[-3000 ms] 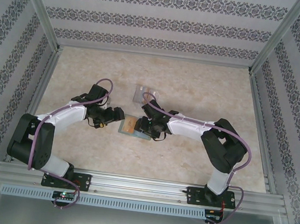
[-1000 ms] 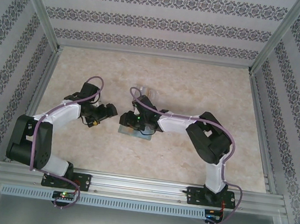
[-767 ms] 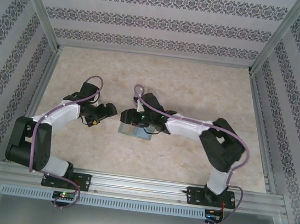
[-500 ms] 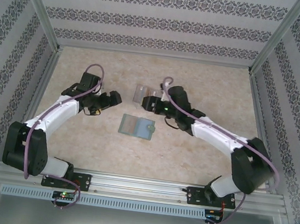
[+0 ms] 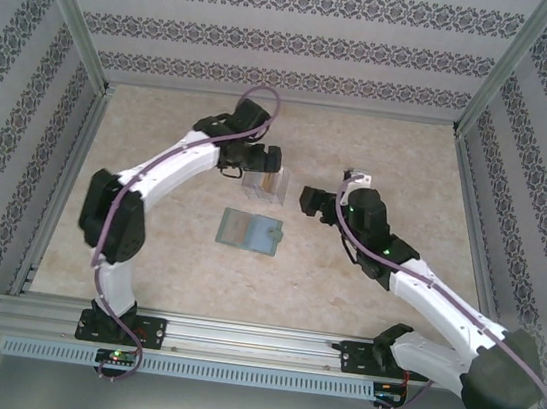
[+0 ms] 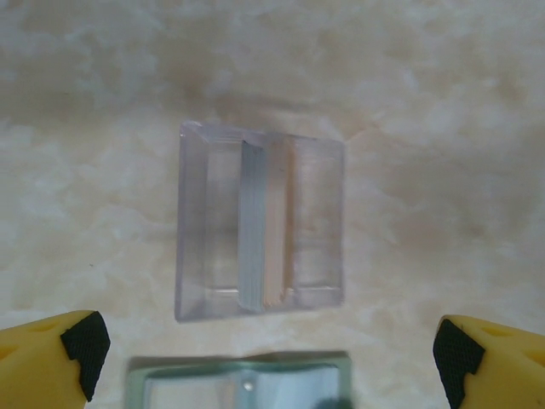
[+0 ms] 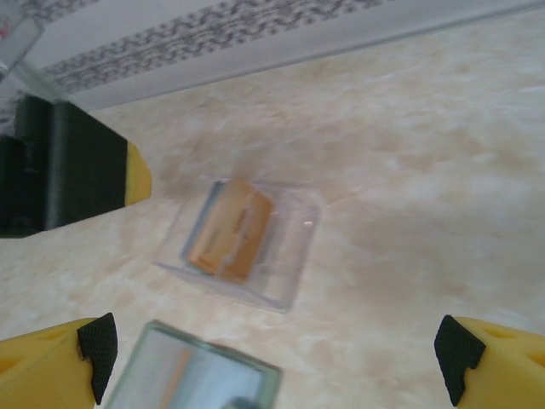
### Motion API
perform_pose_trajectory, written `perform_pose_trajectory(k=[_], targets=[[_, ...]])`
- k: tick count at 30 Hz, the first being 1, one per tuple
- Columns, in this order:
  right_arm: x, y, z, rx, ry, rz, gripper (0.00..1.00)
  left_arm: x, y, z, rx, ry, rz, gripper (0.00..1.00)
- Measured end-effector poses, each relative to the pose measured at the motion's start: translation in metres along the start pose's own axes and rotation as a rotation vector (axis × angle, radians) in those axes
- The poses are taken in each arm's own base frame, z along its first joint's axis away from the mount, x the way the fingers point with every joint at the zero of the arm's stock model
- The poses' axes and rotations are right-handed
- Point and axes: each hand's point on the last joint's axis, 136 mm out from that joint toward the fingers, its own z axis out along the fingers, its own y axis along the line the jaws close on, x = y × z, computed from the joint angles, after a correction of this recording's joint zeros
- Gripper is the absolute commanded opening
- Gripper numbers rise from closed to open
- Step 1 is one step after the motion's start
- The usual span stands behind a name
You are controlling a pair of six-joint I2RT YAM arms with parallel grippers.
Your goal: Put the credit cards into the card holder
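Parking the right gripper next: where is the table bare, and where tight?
Bare: table far right, beyond the right gripper; near strip between wallet and front rail; left side outside the left arm. Crowded: centre, where the left gripper hangs by the card holder, wallet just in front.

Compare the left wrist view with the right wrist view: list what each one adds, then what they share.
Left wrist: straight down, the credit cards appear edge-on as thin stripes, between the left gripper's open yellow tips. Right wrist: slanted, showing an orange card's face, the patterned wall and a left gripper finger up left. Both: the clear card holder, cards standing in it, the green wallet, the marble table.
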Motion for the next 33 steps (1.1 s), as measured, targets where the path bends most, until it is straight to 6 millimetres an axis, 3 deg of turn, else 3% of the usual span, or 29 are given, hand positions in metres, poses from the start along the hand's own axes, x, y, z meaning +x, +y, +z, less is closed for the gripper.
perform_pose_trajectory(k=[4,9,17,25,33], targets=[[0.002,-0.028,-0.010,0.074,-0.022,0.018,0.98,0.001,-0.004,0.034,-0.113,0.057,0.057,1.00],[0.002,-0.044,-0.019,0.112,-0.037,0.033,0.98,0.007,0.003,0.057,-0.219,0.109,0.093,0.99],[-0.002,-0.055,-0.024,0.138,-0.046,0.043,0.98,0.002,0.017,0.057,-0.299,0.110,0.102,0.99],[-0.007,-0.068,-0.025,0.158,-0.056,0.086,0.98,0.013,0.025,0.082,-0.333,0.162,0.109,0.99],[-0.006,-0.068,-0.025,0.151,-0.049,0.106,0.98,0.011,0.037,0.081,-0.359,0.156,0.082,0.99]])
